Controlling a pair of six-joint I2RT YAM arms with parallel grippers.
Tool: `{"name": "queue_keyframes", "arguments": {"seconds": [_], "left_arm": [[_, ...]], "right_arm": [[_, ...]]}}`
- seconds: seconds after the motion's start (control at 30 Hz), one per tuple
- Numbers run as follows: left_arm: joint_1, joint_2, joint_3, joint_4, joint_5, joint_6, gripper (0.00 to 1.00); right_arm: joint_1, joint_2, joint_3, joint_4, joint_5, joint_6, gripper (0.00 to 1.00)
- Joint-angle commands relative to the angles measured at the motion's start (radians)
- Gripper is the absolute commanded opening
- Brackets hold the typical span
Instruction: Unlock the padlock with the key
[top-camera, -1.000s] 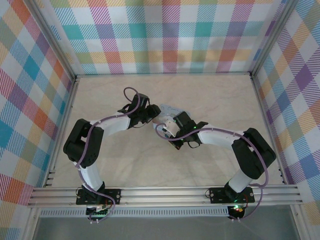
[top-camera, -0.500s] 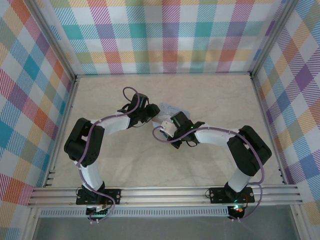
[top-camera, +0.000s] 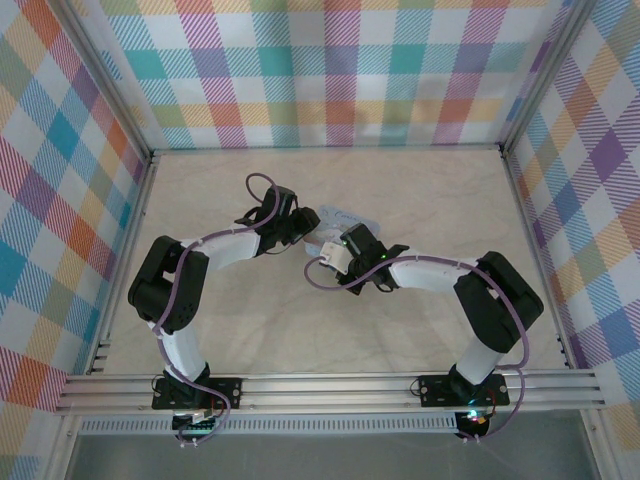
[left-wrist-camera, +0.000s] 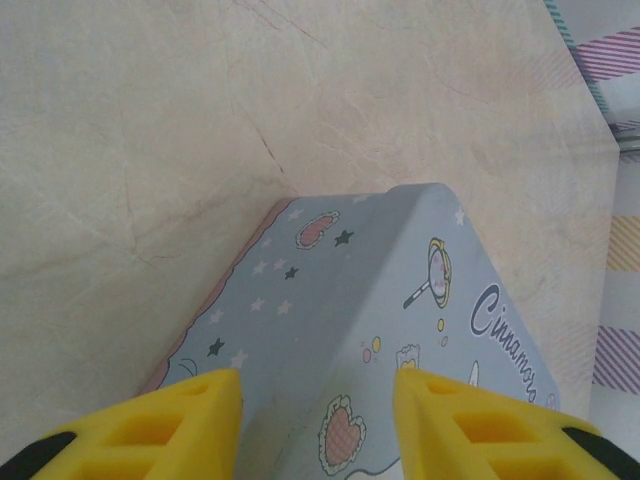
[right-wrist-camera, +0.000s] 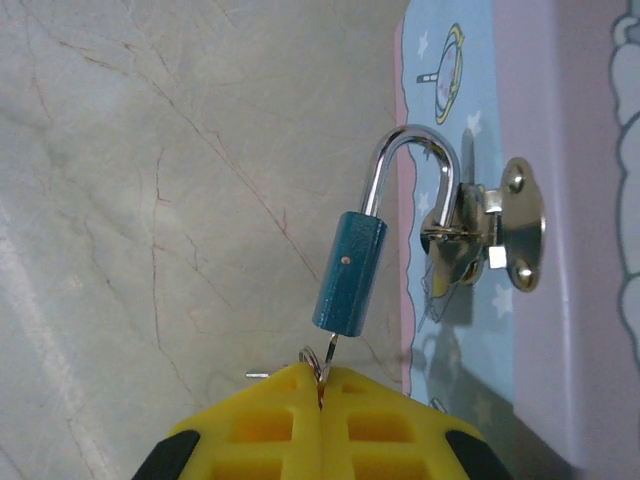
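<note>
**Marbled table, plaid walls: key in lock, shackle open**

Beige veined tabletop (top-camera: 430, 190) inside a booth of pastel plaid walls (top-camera: 330, 70). The two arms meet mid-table over a small pale-blue printed box (left-wrist-camera: 400, 260).

Right gripper (right-wrist-camera: 321, 375): yellow fingers pinched together on the key (right-wrist-camera: 328, 352). Only its thin shank and a bit of ring show past the tips.

The padlock (right-wrist-camera: 350, 272) lies dead ahead of those tips, just beyond them. It has a teal body and a steel shackle (right-wrist-camera: 415, 160). The key enters the near end of the body. The lock's long axis runs almost in line with the gripper and leans a little to the right of straight ahead.

To the right of the lock body, the shackle hooks through the metal hasp (right-wrist-camera: 490, 235) on the box side. The shackle's far leg shows outside the lock body, so it has sprung.

Left gripper (left-wrist-camera: 315, 385): fingers part-spread with the box between them and running forward from the tips. It looks clamped, holding the box steady.

Judgement: the right arm is the one on the lock. The coming move is to unhook the open lock from the hasp, so the shackle's free leg has to come back out through it. If it catches, the lock will swing on the hasp instead of coming free.
</note>
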Motion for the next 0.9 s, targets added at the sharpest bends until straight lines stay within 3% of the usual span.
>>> {"name": "queue_keyframes", "arguments": {"seconds": [0.0,0.27,0.67,0.87], "left_arm": [[-0.011,0.013,0.021,-0.035,0.041,0.020,0.44],[-0.009,0.003,0.000,-0.004,0.055,-0.001,0.44],[0.044,-0.058,-0.048,-0.013,0.020,-0.003,0.44],[0.044,-0.058,-0.054,-0.003,0.034,-0.012,0.44]], "right_arm": [[0.000,-0.024,0.018,0.083,0.027,-0.041,0.00],[0.036,0.039,0.080,0.105,-0.012,-0.074,0.00],[0.055,-0.100,-0.061,0.153,0.073,-0.040,0.00],[0.058,-0.082,-0.042,0.165,0.033,-0.039,0.00]]}}
